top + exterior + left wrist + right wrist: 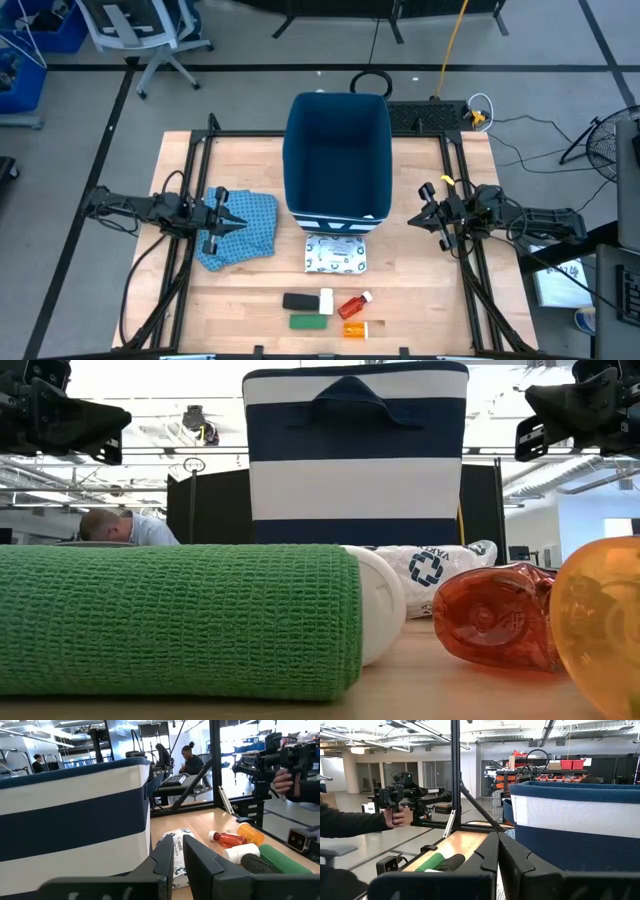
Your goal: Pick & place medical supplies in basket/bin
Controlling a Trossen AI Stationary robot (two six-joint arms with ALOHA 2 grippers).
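The tall dark-blue bin (338, 155) with white stripes stands at the table's middle, toward the far side. The white patterned packet (337, 252) lies flat in front of it. Near the front edge lie the black block (298, 301), white bottle (326, 300), green bar (309, 322), red bottle (355, 304) and orange bottle (355, 329). My left gripper (232, 222) hangs level above the blue cloth at the left, with a narrow gap (178, 852) between its fingers and nothing in it. My right gripper (422, 215) hangs at the bin's right, shut (498, 850) and empty.
A blue patterned cloth (240, 230) lies crumpled under my left gripper. Black frame rails (190, 250) run along both table sides. A person's hands hold devices beyond the table's front edge. Bare wood lies between the packet and the small items.
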